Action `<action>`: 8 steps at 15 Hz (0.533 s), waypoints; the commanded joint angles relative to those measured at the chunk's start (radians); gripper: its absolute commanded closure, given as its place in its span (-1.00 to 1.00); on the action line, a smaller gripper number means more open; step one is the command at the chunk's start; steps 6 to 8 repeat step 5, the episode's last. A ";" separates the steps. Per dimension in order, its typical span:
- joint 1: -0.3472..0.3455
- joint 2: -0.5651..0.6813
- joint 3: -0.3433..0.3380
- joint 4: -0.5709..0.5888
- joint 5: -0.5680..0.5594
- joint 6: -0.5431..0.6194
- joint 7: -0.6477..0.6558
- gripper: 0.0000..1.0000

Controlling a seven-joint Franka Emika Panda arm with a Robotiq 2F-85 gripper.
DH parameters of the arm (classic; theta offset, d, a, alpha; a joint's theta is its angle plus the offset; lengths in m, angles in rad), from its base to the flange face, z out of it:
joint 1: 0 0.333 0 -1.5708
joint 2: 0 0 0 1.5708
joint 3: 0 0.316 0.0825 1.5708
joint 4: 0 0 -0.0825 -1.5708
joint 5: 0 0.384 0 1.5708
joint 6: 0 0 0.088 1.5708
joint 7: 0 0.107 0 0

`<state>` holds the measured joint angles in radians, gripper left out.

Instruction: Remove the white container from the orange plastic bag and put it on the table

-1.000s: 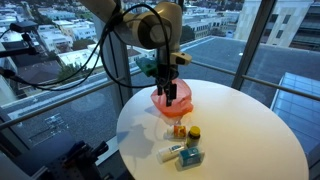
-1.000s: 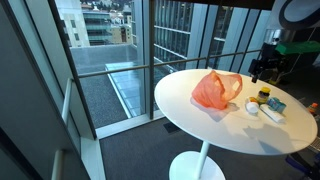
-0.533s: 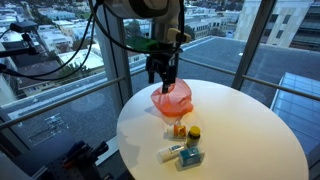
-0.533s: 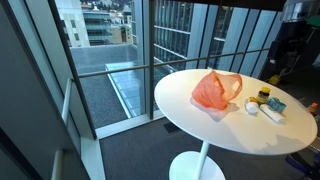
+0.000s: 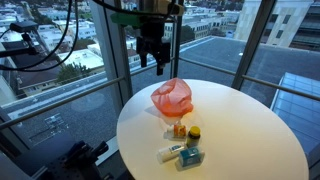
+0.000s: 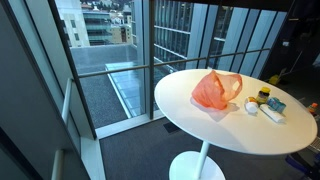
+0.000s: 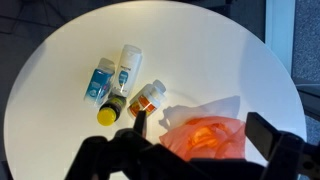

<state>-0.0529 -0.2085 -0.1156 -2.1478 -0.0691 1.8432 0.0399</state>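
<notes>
Your white container [image 5: 180,128] looks already out, lying on its side on the table [image 5: 250,130] just beside the orange plastic bag [image 5: 172,97]. Further back, your gripper [image 5: 152,62] hangs high above the bag, jaws spread and empty, I'd guess to clear the plastic.

Orange plastic bag [image 5: 172,97]: crinkled, translucent orange-red, slumped in a loose heap on the table [image 5: 250,128], near its edge. White container [image 5: 180,128]: small, stubby, on its side, outside the bag, lying on the tabletop just beside it; contact with the bag unclear. Table: round, smooth plain white top.
</notes>
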 commanded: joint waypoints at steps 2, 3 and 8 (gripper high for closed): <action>-0.014 -0.003 0.013 0.002 0.003 -0.002 -0.004 -1.00; -0.014 -0.003 0.014 0.001 0.003 -0.002 -0.004 -1.00; -0.013 0.001 0.014 0.001 0.003 -0.002 -0.004 -1.00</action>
